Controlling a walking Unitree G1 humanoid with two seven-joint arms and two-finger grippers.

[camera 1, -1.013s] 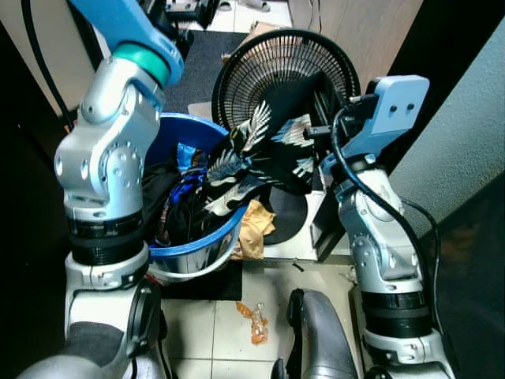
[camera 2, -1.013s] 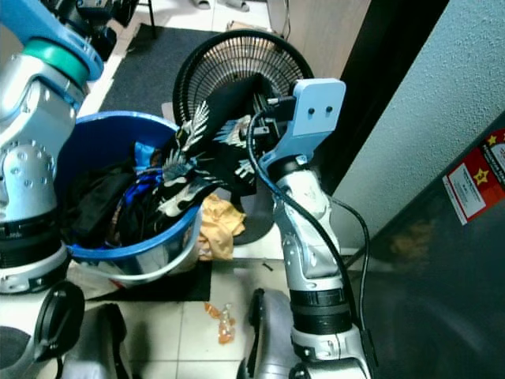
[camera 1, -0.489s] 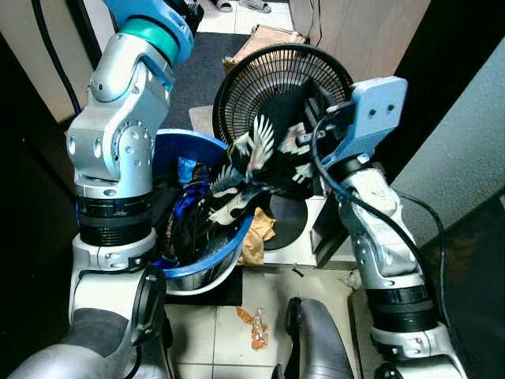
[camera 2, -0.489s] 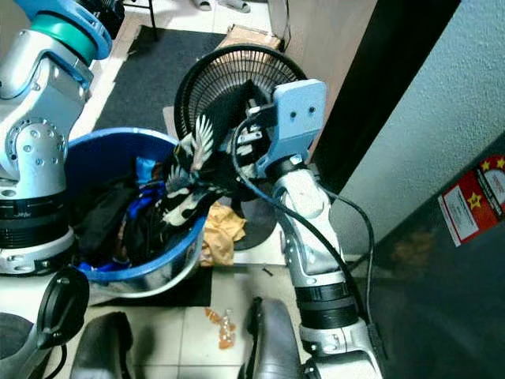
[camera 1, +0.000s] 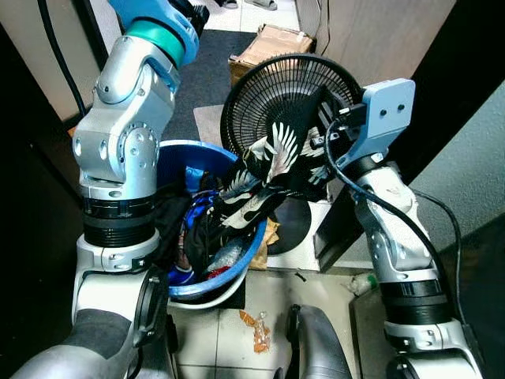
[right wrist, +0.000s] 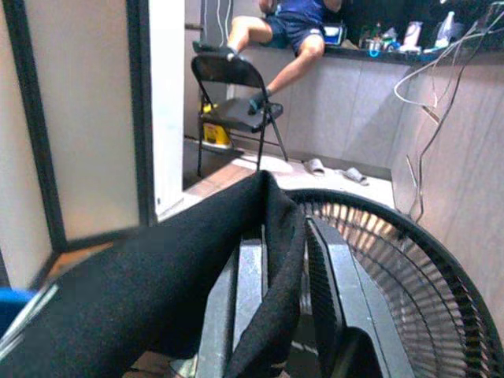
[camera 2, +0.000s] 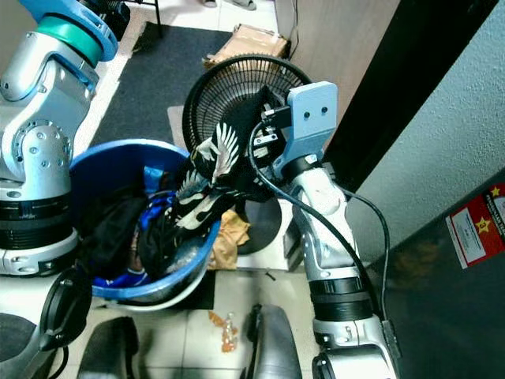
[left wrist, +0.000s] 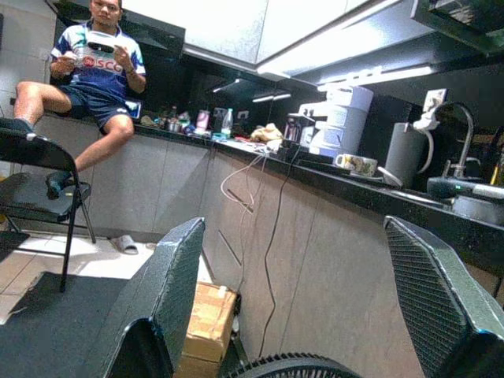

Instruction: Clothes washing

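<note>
A black garment with white bird print hangs from my right gripper, which is shut on its upper fold in front of the fan. The garment's lower end trails over the rim into the blue basin, which holds several dark and blue clothes. In the right wrist view the black cloth drapes over and between the fingers. My left arm is raised above the basin's left side. Its gripper is open with nothing between the fingers and points out into the room.
A black floor fan stands close behind the basin, with a cardboard box and a dark mat beyond. An orange cloth lies beside the basin and a wrapper on the tiles. A person sits on a counter near a folding chair.
The head view has shifted. My right gripper has lifted the printed garment higher against the fan, so more of it hangs free of the basin. The left arm stays raised.
</note>
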